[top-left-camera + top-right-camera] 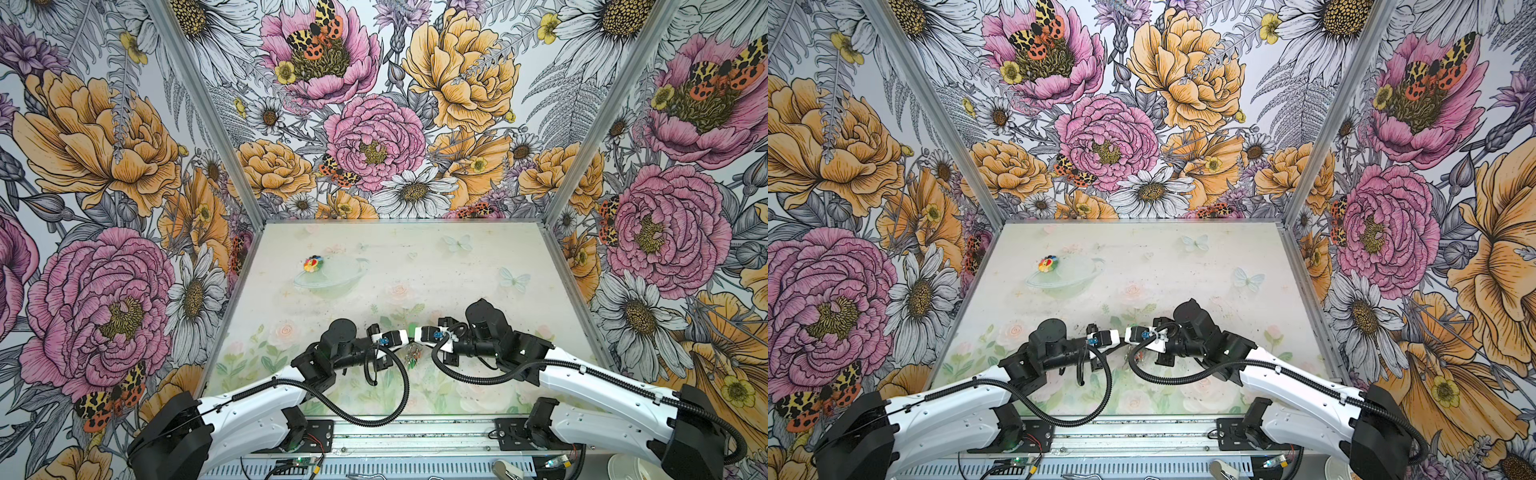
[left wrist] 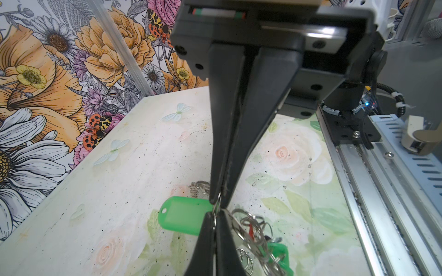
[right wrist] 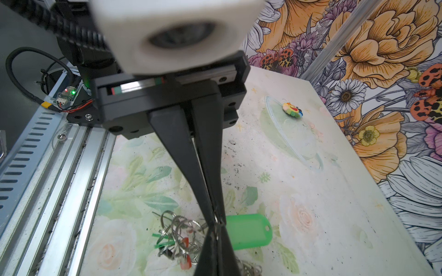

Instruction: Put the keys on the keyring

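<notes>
Both arms meet tip to tip well above the near middle of the table (image 1: pixel 457 270) — left gripper (image 2: pixel 218 202) reaching in from 9 o'clock, right gripper (image 3: pixel 216 218) from 3. Each has its jaws pressed together with no gap showing. A sliver of silver wire glints right where the two sets of tips meet. It looks as though both nip a loop of the keyring (image 2: pixel 253 229), though I can't make out which loop each one has. First key (image 2: pixel 184 215): only its flat green plastic head shows, sticking out from the pinch toward 12 o'clock. Its long axis runs 12-to-6, crosswise to the 9-to-3 line of the grippers, with the hole at the far end. The rest of the keyring is a tangle of silver loops at 6 o'clock of the pinch, and a scrap of green in it is likely the second key (image 2: pixel 277 252). Neither arm is nearer — both are at the same spot. My guess: the threading turns on that shared pinch, head to one side, tangle to the other. The multicoloured toy (image 1: pixel 312 264) sits well apart, toward 10 o'clock.
</notes>
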